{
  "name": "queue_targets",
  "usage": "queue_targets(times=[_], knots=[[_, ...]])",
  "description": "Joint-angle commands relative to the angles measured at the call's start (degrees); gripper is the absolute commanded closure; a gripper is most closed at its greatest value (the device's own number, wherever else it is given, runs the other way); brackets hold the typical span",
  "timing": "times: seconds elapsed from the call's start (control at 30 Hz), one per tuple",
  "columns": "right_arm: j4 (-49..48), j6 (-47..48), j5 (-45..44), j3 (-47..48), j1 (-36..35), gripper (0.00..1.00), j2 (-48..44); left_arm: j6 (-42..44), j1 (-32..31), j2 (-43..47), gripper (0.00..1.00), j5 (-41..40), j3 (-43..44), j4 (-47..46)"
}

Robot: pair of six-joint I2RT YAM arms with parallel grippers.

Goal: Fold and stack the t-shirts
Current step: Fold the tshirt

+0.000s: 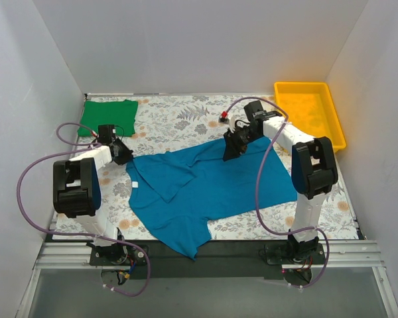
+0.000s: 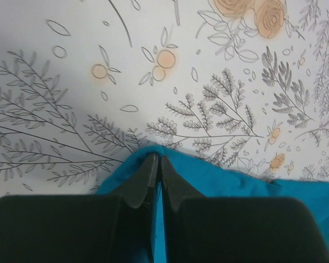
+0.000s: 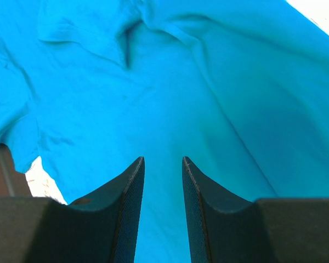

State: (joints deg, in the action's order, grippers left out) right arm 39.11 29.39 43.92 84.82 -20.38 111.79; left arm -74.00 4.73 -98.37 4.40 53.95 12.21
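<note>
While the green shirt lies folded in the far left corner of the table, the teal shirt is only partly folded in the middle. Seen from above, its long axis runs left to right, with the white neck label at the left end. One sleeve hangs over the near edge. The left gripper sits at the shirt's left shoulder corner. The right gripper hovers over the far edge of the body, so each arm is nearest its own end. A yellow tray stands at the far right, close to the shirt's far right corner. The small red-topped thing at the right gripper is the cable plug of its own wrist camera.

From the left wrist, the left gripper has its fingers pressed almost together on a raised peak of the teal shirt. It appears to pinch that edge, with bare table beyond.

From the right wrist, the right gripper has its fingers spread and holding nothing. The teal shirt lies directly beneath and ahead, creased. The next grasp probably needs that hand to drop onto the far edge.
</note>
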Motion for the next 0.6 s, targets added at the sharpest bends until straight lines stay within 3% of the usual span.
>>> queue_targets(times=[0.0, 0.57], knots=[[0.1, 0.7, -0.4, -0.2, 3.0, 0.59, -2.8, -0.3, 2.6, 3.7, 1.00, -3.5, -0.1, -0.3], [-6.9, -4.2, -13.4, -2.5, 12.3, 0.59, -2.4, 0.7, 7.2, 2.0, 1.00, -2.5, -0.2, 0.3]])
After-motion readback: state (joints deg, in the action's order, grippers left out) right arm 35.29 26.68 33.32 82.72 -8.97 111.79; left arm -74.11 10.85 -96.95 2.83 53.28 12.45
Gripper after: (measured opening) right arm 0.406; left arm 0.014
